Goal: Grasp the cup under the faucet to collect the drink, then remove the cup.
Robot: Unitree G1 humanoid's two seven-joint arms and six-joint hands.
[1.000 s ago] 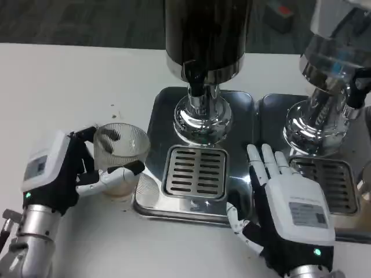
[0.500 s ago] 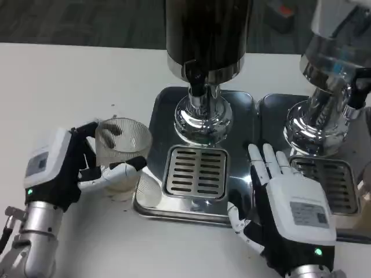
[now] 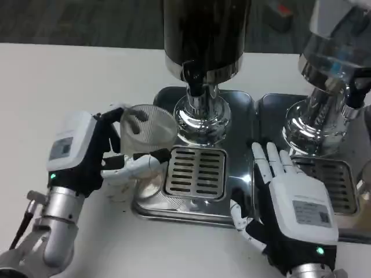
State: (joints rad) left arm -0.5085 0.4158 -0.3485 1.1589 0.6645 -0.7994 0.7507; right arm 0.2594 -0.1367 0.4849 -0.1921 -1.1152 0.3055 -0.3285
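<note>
Left hand (image 3: pixel 87 153) is wrapped around one clear ribbed cup (image 3: pixel 145 139), fingers on the far side and the thumb across the near side, so the cup is clamped. Cup sits over the left rim of the nearer drip tray (image 3: pixel 237 197), its mouth beside the dispenser's chrome base and left of the black faucet (image 3: pixel 196 87), not beneath it. Whether the cup's bottom touches the tray cannot be told.

Right hand (image 3: pixel 293 211) lies flat, palm down, fingers straight and slightly apart, holding nothing. Its fingertips reach the seam between the two trays.

Count:
- cups: 2, one in the left hand and one cut by the right frame edge
- drink dispensers: 2, a dark one (image 3: pixel 206 35) at centre and a second one (image 3: pixel 336 52) at right, partly cut by the frame edge
- steel drip trays: 2, side by side, touching or nearly so; second tray (image 3: pixel 272 110) at right
- slotted grates: 2, one (image 3: pixel 196 172) in the nearer tray, one (image 3: pixel 327 176) in the right tray, partly covered by the right hand

Edges and room: white desk (image 3: pixel 52 81) is bare to the left and behind the left hand, wide open there. Between the cup and the faucet there is only the chrome column base (image 3: pixel 200 119). Slotted grate directly under the faucet carries nothing. Right of it, the right hand takes up the tray's near right corner.
</note>
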